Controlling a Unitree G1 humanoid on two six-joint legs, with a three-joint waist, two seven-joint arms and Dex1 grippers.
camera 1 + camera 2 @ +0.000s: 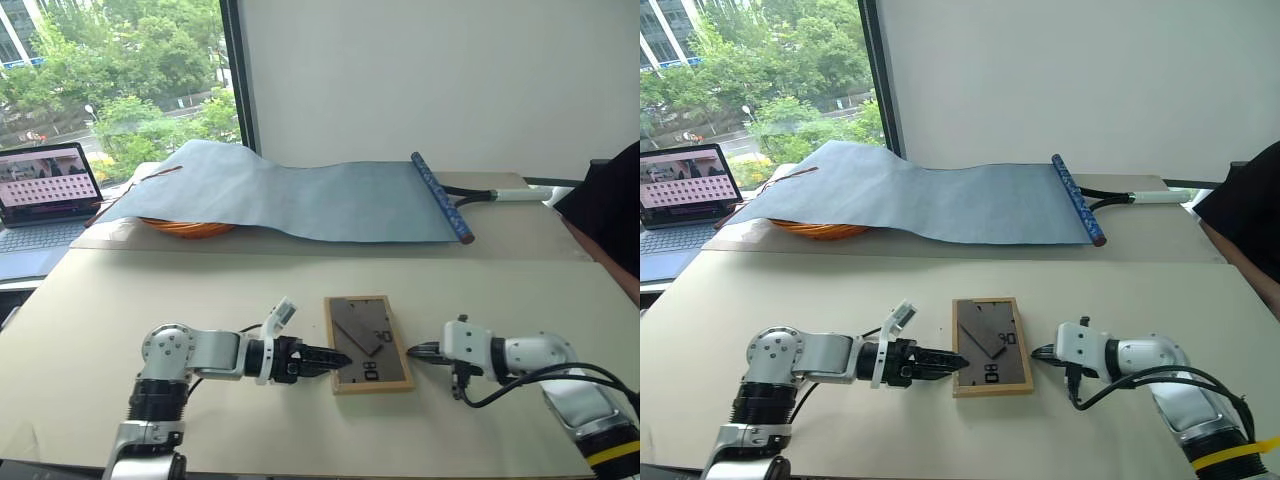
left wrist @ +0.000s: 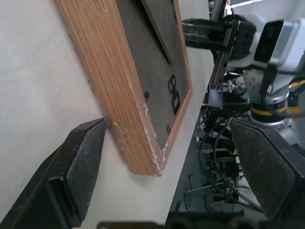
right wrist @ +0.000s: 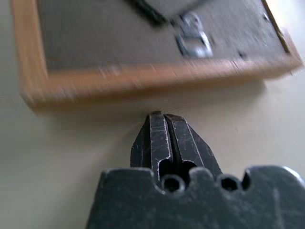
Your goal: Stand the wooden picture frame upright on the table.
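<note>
The wooden picture frame (image 1: pixel 367 343) is lying flat (back up) on the counter (image 1: pixel 200 290) — left pincer (image 1: pixel 340 360) spread apart, right pincer (image 1: pixel 412 351) pressed together.

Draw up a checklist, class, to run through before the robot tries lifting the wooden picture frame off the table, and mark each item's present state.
1. Wooden picture frame lies flat, back up, on the table: ok.
2. Left tool open at the frame's edge: ok.
3. Right tool shut, just off the opposite edge: ok.
4. Frame gripped: not ok.
5. Easel stand unfolded: not ok, it lies flat.
6. Picture side undamaged: cannot tell.
</note>
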